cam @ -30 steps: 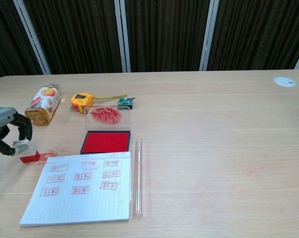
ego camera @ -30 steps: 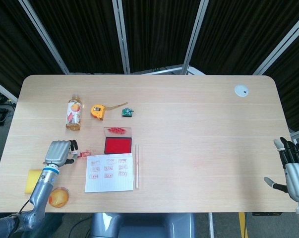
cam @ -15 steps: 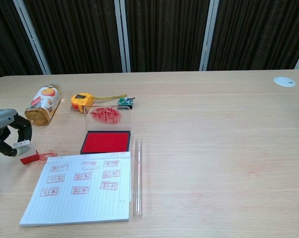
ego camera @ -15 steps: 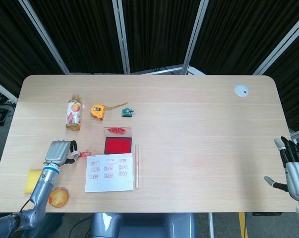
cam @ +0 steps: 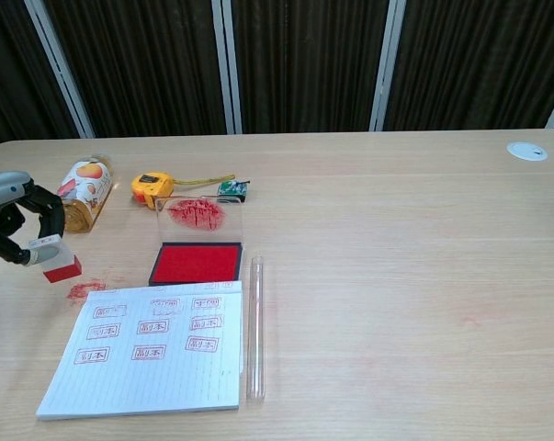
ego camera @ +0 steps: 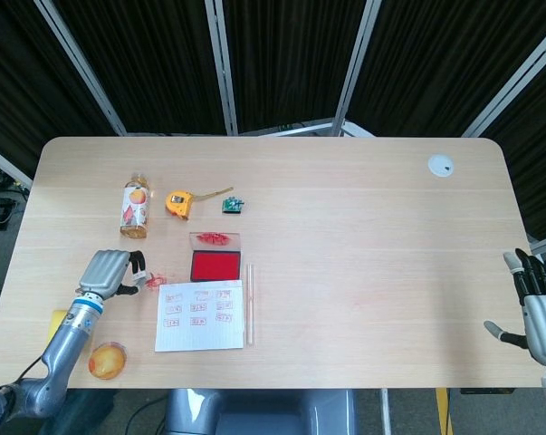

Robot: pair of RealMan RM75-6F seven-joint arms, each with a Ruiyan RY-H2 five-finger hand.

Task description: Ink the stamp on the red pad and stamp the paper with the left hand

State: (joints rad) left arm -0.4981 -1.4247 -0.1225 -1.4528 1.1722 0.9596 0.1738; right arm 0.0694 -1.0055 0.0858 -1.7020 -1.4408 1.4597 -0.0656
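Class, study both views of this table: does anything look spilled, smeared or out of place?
Yes. A red ink smear marks the bare table left of the paper, just below the stamp held by the left hand. The ink pad's upright clear lid is also blotched red.

My left hand (cam: 15, 230) was cut by the chest view's left edge, so only its fingers around the stamp (cam: 60, 267) and part of its grey back showed. My right hand (ego camera: 537, 306) ran off the head view's right edge. The marks on the paper (cam: 148, 354) were too small to read overhead.
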